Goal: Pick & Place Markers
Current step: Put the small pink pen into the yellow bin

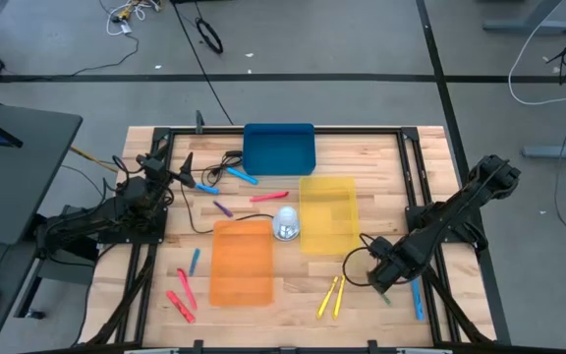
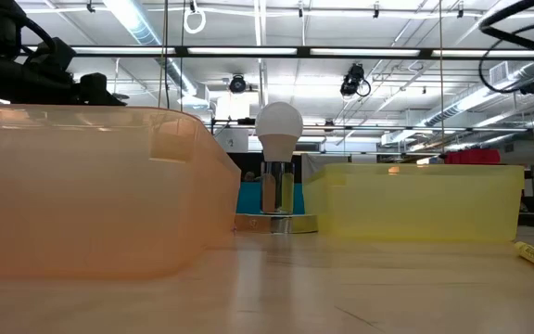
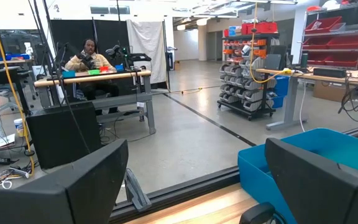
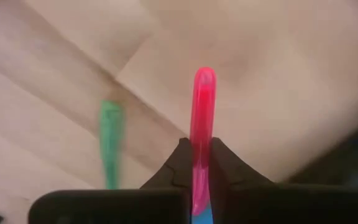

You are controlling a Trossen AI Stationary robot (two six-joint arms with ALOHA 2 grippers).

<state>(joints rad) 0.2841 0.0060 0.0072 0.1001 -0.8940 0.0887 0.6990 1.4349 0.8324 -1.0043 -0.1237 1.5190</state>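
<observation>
Markers lie scattered on the wooden table in the high view: light blue ones (image 1: pixel 244 177), a purple one (image 1: pixel 222 208), a red one (image 1: pixel 268 197), red ones near the left front (image 1: pixel 181 305), two yellow ones (image 1: pixel 333 296) and a blue one (image 1: pixel 417 298). My right gripper (image 1: pixel 382 282) (image 4: pixel 197 146) is low over the near right part of the table, shut on a red marker (image 4: pixel 202 106). A green marker (image 4: pixel 110 140) lies on the wood beside it. My left gripper (image 1: pixel 187 169) (image 3: pixel 191 186) waits open at the far left, next to the blue tray (image 3: pixel 278 168). My right gripper pinches the red marker between its two fingers (image 4: pixel 222 163). The marker lies along the fingers, and its rounded free end (image 4: pixel 204 78) sticks out well past the fingertips. It is clear of the wood.
Three trays stand mid-table: blue (image 1: pixel 279 149) at the far side, yellow (image 1: pixel 327 214) (image 2: pixel 415 199) right of centre, orange (image 1: pixel 242 263) (image 2: pixel 82 186) near the front. A white bulb-shaped object (image 1: pixel 286 224) (image 2: pixel 278 125) stands between them. Black cables (image 1: pixel 226 162) lie near the left gripper.
</observation>
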